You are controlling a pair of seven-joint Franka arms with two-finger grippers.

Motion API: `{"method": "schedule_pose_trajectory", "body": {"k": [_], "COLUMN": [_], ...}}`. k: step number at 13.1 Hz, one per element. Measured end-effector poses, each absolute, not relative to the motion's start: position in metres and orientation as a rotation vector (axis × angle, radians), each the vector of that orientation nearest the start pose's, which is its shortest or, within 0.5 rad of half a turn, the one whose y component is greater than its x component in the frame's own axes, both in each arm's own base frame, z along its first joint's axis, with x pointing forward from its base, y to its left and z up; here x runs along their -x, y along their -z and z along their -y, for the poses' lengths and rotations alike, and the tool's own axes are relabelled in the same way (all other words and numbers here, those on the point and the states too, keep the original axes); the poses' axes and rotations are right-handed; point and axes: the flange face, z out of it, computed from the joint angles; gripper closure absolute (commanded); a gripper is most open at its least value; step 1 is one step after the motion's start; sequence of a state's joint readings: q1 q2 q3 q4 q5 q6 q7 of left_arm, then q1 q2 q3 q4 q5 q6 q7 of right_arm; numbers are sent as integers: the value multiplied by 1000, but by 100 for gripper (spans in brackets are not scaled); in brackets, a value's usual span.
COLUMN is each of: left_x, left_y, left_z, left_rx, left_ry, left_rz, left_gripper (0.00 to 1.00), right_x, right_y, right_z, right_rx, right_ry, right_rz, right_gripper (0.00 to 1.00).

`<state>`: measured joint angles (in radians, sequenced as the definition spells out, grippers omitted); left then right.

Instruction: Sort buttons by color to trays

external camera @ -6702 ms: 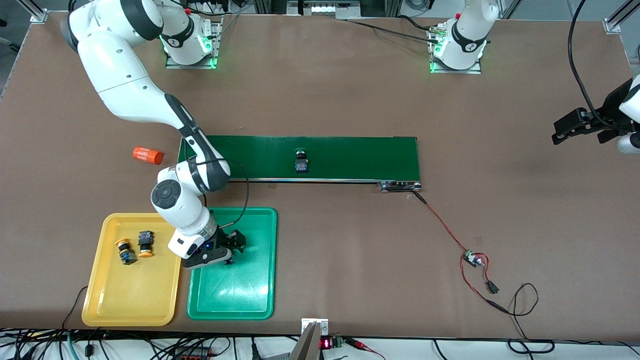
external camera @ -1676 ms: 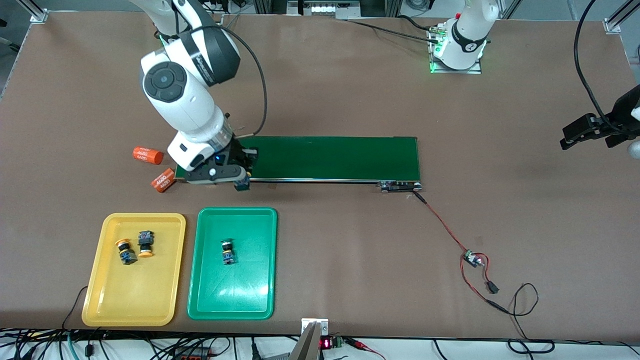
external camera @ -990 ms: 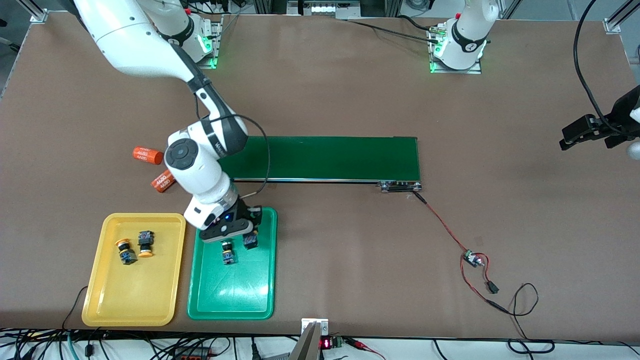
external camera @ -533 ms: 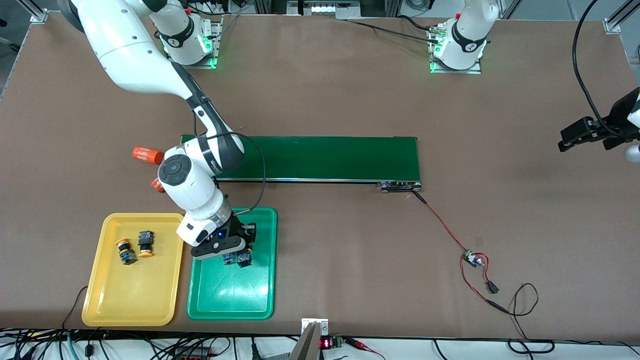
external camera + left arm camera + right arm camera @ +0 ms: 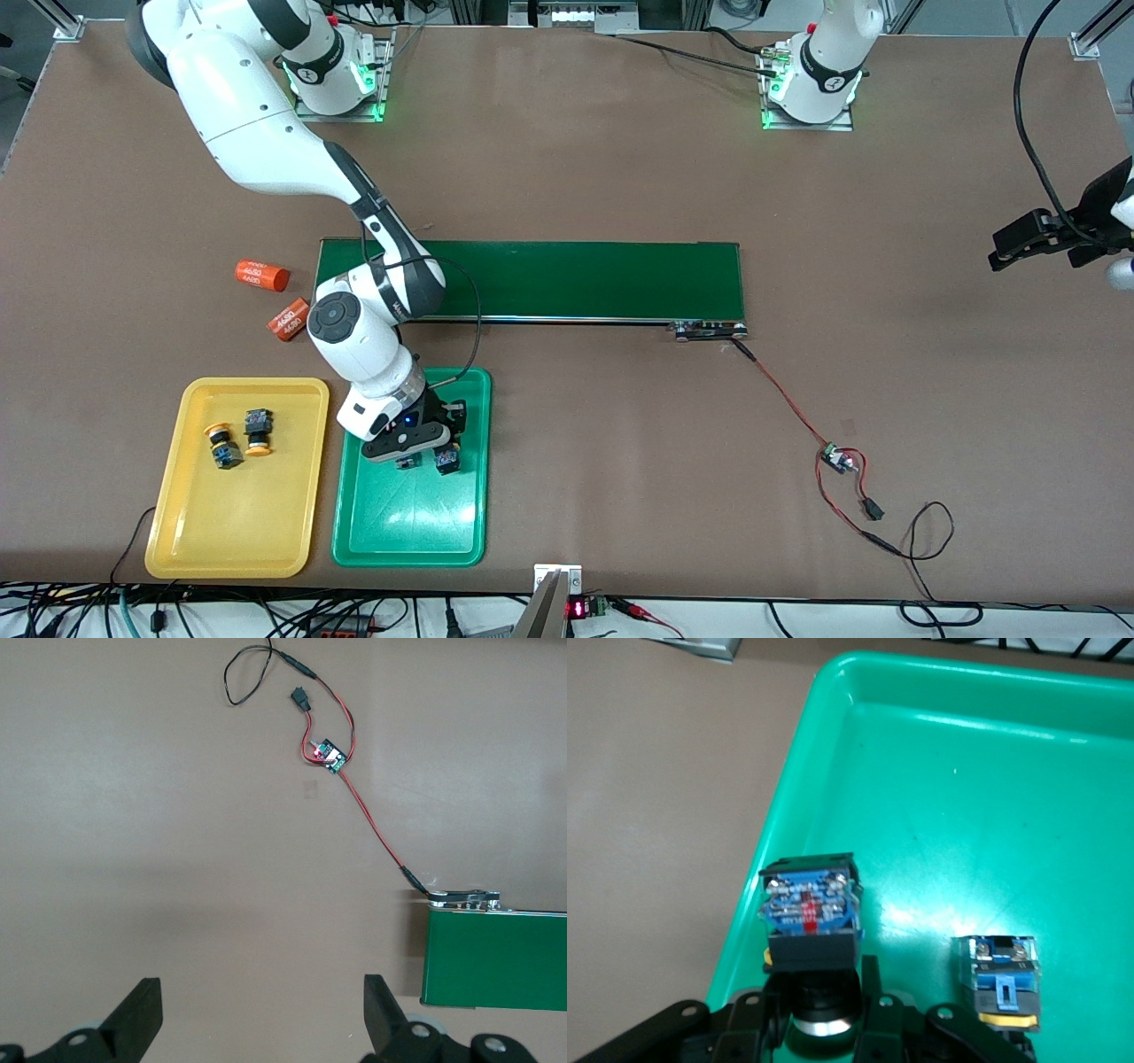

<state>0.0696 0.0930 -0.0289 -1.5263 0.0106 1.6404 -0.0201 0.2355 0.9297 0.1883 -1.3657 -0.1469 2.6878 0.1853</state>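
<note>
You had the sort nearly finished at this moment. In the yellow tray [image 5: 177, 523], two yellow-capped buttons [image 5: 239, 439] lay side by side at the end of the tray farther from the front camera, so that colour looked done. In the green tray [image 5: 416, 523], one button [image 5: 1000, 979] already lay on the floor, mostly hidden under the wrist in the front view; the right wrist view showed it beside the fingers, though the rim peeking from under it read yellowish there, so you could not confirm its cap colour from these pictures. The last button [image 5: 446, 460] was in the right gripper [image 5: 423, 446], low over the green tray near the tray's edge toward the left arm's end of the table. The right wrist view showed its fingers [image 5: 873, 1005] closed narrowly around the button's neck just below the dark body, terminals facing away from the gripper; whether it had touched down could not be told. The conveyor belt [image 5: 576, 279] carried no buttons. What remained, by my reading, was only to let go and lift clear. Your left gripper [image 5: 257, 1014] waited with its fingers spread wide and holding nothing, over bare table off the belt's end. Two orange cylinders [image 5: 275, 297] lay on the table beside the belt.
</note>
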Motion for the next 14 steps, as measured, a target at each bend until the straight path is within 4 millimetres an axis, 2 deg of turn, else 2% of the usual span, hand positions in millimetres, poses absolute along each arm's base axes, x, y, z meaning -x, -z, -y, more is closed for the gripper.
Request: {"method": "schedule_pose_trajectory", "body": {"k": [1, 2, 9, 11, 14], "left_x": [-589, -590, -590, -590, -590], "left_y": [-598, -597, -595, -595, -597], "left_z": [-26, -26, -26, -25, -22], "left_rx": [3132, 3132, 3132, 3132, 3133], "left_ry": [30, 28, 26, 26, 27], "left_rz": [95, 95, 95, 92, 83], "left_gripper": [0, 0, 0, 0, 0], "right_x": [-714, -714, -719, -719, -708], "right_y": [-203, -201, -209, -226, -280], "right_z": [-284, -284, -276, -272, -265], "right_rx": [2904, 2901, 2901, 2944, 3030], "right_ry": [560, 566, 594, 515, 336], "right_rz": [369, 370, 369, 378, 396], "right_gripper": [2, 0, 0, 0, 0]}}
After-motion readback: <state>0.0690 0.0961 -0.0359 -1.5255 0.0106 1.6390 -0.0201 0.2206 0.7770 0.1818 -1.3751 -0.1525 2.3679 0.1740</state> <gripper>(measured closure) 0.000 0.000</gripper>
